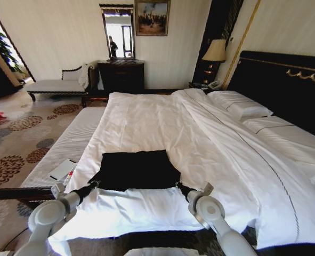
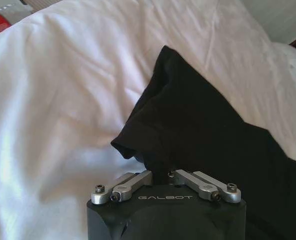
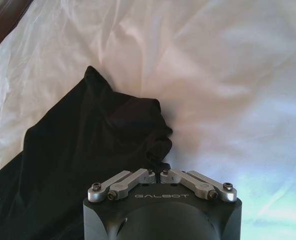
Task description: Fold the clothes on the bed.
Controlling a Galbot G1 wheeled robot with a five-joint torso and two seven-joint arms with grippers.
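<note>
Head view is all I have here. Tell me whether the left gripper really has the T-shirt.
Observer: Yes. In the left wrist view the left gripper has its fingers shut on a bunched edge of the black T-shirt.
Operator: Report the right side.
Observer: The same. In the right wrist view the right gripper is pinched shut on a gathered edge of the shirt.
Operator: Say what lies under the cloth near the right gripper.
Observer: The white duvet, creased, with the shirt lying on it up to the pinch.
</note>
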